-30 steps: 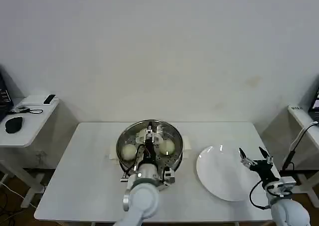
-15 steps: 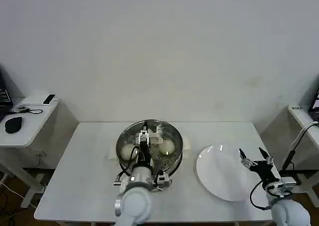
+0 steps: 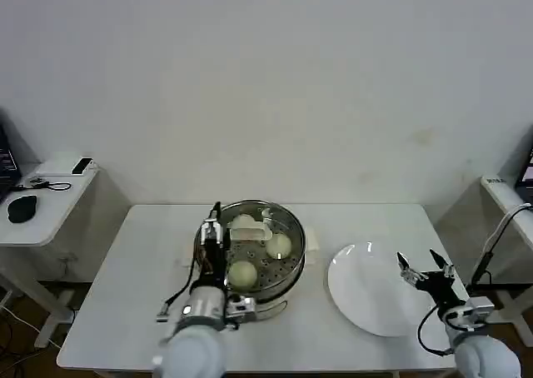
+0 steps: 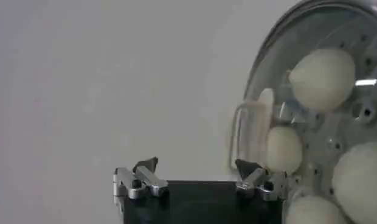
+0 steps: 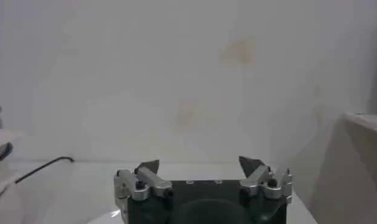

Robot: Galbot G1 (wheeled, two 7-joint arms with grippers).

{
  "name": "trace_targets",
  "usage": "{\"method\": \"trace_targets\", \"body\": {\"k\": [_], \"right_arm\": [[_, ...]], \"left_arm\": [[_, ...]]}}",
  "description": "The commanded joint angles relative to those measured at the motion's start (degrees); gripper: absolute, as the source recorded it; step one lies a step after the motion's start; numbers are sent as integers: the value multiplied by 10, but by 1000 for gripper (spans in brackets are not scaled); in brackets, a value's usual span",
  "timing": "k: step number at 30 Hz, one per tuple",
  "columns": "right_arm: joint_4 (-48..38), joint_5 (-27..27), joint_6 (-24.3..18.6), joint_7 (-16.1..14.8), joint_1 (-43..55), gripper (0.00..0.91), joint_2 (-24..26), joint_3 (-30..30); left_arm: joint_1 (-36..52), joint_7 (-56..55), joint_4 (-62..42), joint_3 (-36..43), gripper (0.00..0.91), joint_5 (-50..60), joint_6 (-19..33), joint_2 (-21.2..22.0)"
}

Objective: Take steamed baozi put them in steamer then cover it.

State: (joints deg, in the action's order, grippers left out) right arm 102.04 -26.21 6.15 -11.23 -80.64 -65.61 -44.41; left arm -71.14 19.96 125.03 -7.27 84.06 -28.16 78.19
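Note:
The steamer [image 3: 287, 271] is a shiny steel pot at the table's middle, with a clear glass cover on it. Four steamed baozi lie on its perforated tray: one at the back [image 3: 242, 222], one at the right [image 3: 279, 245], one at the front [image 3: 242, 273], one at the left behind my left gripper. My left gripper [image 3: 214, 228] hangs open and empty over the pot's left rim. The left wrist view has the left gripper [image 4: 196, 165] beside the steamer [image 4: 267, 67], with several baozi [image 4: 322, 79] inside. My right gripper [image 3: 423, 266] [image 5: 199, 164] stays open and empty at the plate's right edge.
A flat white plate [image 3: 366, 290] lies bare to the right of the steamer. A cream handle [image 4: 246, 137] juts from the pot's side. A small side table [image 3: 42, 203] with a mouse and cable stands at the far left. Bare tabletop lies left of the pot.
My left gripper has drawn back from over the steamer's middle to its left rim, and a baozi now shows at the tray's front. The right arm has hardly moved.

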Motion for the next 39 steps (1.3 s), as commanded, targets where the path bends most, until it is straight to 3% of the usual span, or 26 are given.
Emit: {"method": "trace_targets", "body": {"k": [1, 4, 8, 13, 22, 26, 39], "right_arm": [[21, -4, 14, 14, 0, 907, -9, 23], [19, 19, 9, 16, 7, 907, -20, 28], [42, 22, 6, 22, 3, 907, -29, 41], [58, 9, 20, 32, -2, 907, -33, 67], [46, 12, 20, 54, 0, 907, -42, 110], [46, 18, 20, 65, -1, 907, -44, 126], [58, 48, 17, 81, -21, 907, -42, 115]], "left_arm": [[-95, -40, 110, -162, 907, -260, 9, -54], [-120, -117, 92, -227, 907, -391, 55, -39], [-154, -152, 41, -310, 907, -553, 162, -28], [-194, -173, -19, -366, 907, -696, 199, -26], [-242, -200, -61, -361, 907, -770, 206, -11], [-252, -190, -66, -366, 907, -799, 185, -1], [-278, -186, -62, -378, 907, -842, 194, 10]]}}
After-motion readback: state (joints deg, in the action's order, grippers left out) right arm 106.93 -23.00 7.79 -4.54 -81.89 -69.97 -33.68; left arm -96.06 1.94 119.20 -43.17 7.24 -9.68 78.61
